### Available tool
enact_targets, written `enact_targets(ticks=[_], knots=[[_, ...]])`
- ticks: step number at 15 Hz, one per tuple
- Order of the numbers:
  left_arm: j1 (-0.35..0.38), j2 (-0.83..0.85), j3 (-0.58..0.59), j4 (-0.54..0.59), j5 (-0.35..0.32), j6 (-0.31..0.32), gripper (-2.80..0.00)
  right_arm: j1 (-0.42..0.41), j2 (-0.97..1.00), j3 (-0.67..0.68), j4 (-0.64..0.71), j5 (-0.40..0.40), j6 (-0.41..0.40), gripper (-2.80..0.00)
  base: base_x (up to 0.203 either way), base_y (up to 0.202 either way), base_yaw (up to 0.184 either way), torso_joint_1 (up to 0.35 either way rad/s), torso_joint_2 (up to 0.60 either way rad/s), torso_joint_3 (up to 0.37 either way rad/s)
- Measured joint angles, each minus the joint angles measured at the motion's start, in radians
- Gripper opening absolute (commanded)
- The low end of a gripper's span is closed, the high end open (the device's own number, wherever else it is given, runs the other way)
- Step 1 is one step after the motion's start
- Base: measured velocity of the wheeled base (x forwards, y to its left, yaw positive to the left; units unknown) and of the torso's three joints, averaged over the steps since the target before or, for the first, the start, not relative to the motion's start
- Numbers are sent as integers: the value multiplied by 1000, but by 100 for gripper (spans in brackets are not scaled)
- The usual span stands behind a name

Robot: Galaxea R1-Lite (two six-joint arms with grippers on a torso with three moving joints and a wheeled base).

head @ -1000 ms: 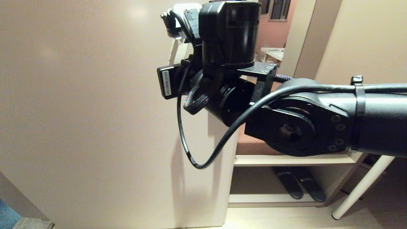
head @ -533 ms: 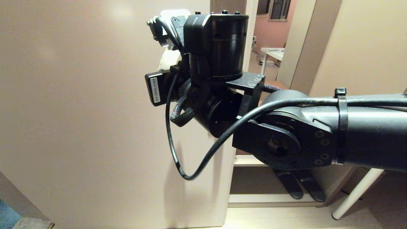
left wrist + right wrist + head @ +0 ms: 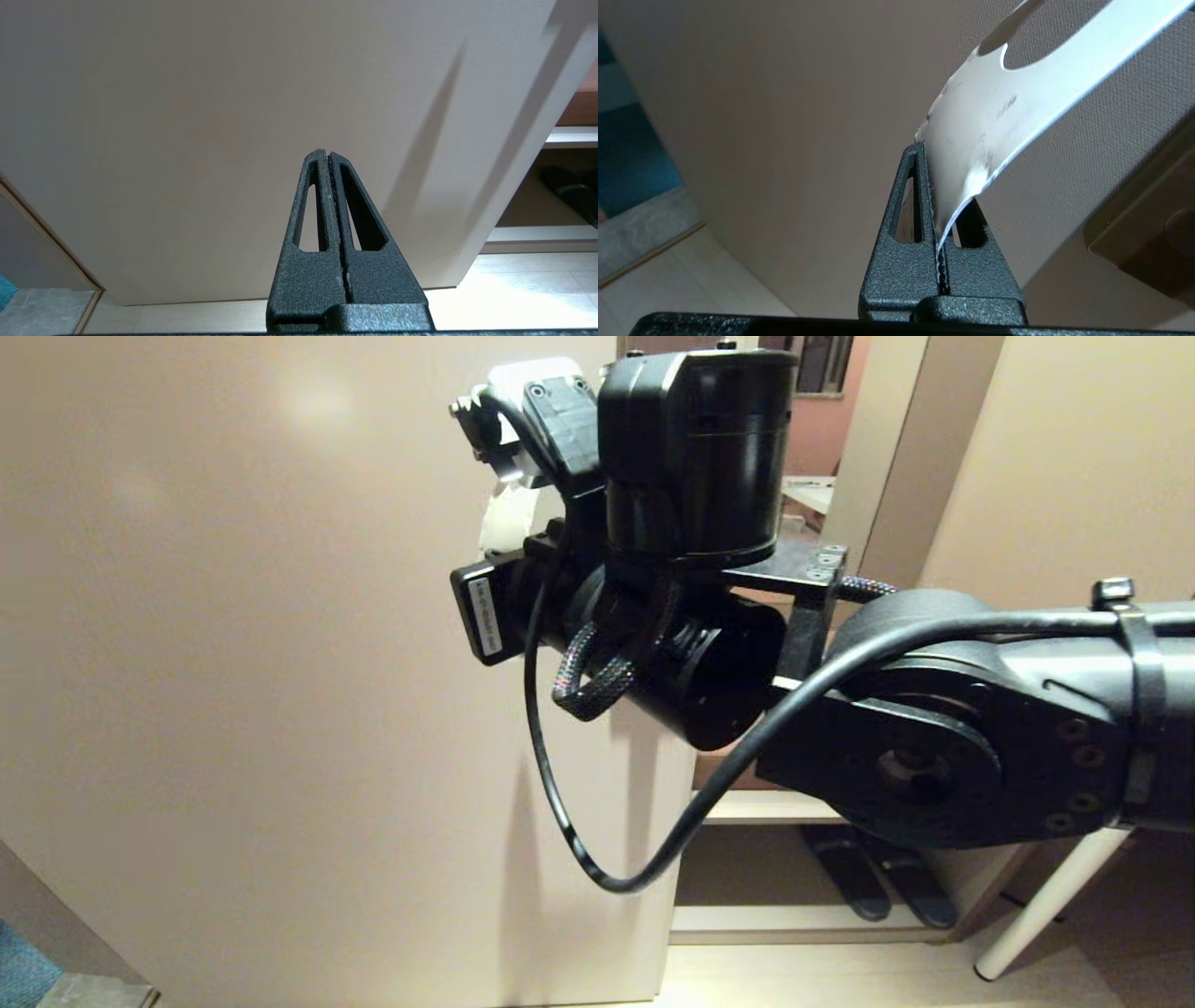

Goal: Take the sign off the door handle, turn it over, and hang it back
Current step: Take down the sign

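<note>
Sign [image 3: 994, 116]: a thin, flat white sheet is seen running from the centre to the upper right of the right wrist view; its hole appears at the upper right. In the head view only a pale sliver [image 3: 509, 518] shows, upper centre, behind the wrist.
Right hand [image 3: 934, 186]: clenched on the sign's lower end, the sheet pinched edge-on between the fingers.
Flex: the sheet is seen bowed above the grip; it is judged light and springy, not stiff.
Surface of sign: glossy, with faint print; it is judged slippery under a light pinch.
Fragility: creasing is judged likelier than breakage if the sheet is pressed against the door [image 3: 233, 663].
Hold point: the plain end opposite the hole is judged the correct place, so that the hole is kept free for rehanging.
Backplate [image 3: 1143, 242]: a dark plate is seen at the lower right of the right wrist view, apart from the sign; the door handle itself cannot be made out.
Left hand [image 3: 328, 158]: closed on nothing, shown at lower centre of the left wrist view, facing the door low down.
Risk: the bowed tip is judged liable to wander during threading.
</note>
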Motion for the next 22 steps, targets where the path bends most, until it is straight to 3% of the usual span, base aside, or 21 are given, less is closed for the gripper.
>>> enact_targets(ticks=[7,11,15,22], knots=[[-1,0,0,0,1,0,-280,-37,-45,6,39,10,-22,-280,0,0,0,0,0,0],[0,0,0,0,0,0,-280,-64,-53,8,41,13,-83,-280,0,0,0,0,0,0],[0,0,0,0,1,1,-280,-66,-50,7,37,53,-90,-280,0,0,0,0,0,0],[0,0,0,0,1,0,-280,-61,-25,4,-20,54,-136,-280,0,0,0,0,0,0]])
